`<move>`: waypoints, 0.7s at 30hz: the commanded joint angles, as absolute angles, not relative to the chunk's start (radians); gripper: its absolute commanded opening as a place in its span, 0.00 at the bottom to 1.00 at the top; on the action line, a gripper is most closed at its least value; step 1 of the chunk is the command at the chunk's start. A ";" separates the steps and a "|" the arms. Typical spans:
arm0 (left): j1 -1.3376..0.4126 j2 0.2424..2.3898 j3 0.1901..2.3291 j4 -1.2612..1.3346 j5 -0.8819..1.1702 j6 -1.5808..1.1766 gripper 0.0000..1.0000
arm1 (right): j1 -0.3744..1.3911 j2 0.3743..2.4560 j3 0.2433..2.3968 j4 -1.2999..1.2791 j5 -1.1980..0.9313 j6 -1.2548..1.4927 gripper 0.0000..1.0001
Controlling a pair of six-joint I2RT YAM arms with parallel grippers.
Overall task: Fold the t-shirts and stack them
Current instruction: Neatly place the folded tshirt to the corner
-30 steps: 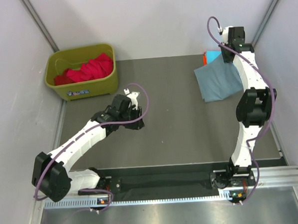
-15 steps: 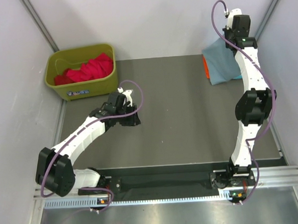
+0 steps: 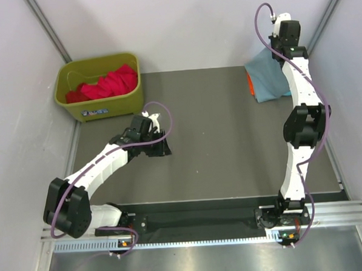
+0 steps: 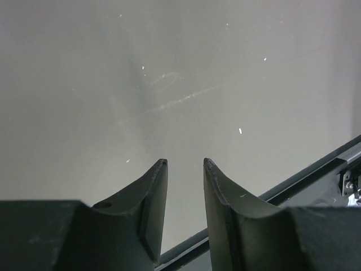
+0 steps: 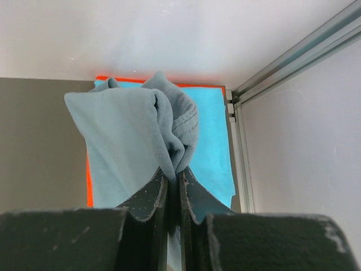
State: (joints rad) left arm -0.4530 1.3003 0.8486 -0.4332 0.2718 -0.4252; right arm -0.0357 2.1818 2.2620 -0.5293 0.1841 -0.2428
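Observation:
My right gripper (image 5: 175,172) is shut on a bunched fold of the grey-blue t-shirt (image 5: 124,135), which hangs over a stack at the far right corner. Under it lie a bright cyan t-shirt (image 5: 211,141) and an orange t-shirt (image 5: 88,180), of which only an edge shows. From above, the grey-blue t-shirt (image 3: 268,76) drapes below the right gripper (image 3: 281,45), with the orange edge (image 3: 250,81) at its left. A red t-shirt (image 3: 105,83) lies crumpled in the olive-green bin (image 3: 100,107). My left gripper (image 4: 185,164) is open and holds nothing, low over the bare mat (image 4: 169,73).
The olive-green bin stands at the far left corner against the wall. A metal corner post (image 5: 293,56) and white walls close in beside the stack on the right. The dark rail (image 4: 316,169) at the table's near edge shows beyond the left fingers.
The right gripper has carried the grey-blue t-shirt slightly back and up, over the cyan and orange stack. The left gripper has lowered slightly, still open.

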 commanded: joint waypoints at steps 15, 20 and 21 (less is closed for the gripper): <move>-0.446 1.347 0.899 -0.410 0.304 -0.466 0.37 | -0.112 2.267 2.359 -0.367 0.189 -0.196 0.00; -0.446 1.397 0.934 -0.411 0.313 -0.468 0.36 | -0.140 2.316 2.384 -0.345 0.179 -0.169 0.00; -0.446 1.407 0.939 -0.413 0.316 -0.468 0.37 | -0.147 2.324 2.385 -0.336 0.176 -0.166 0.00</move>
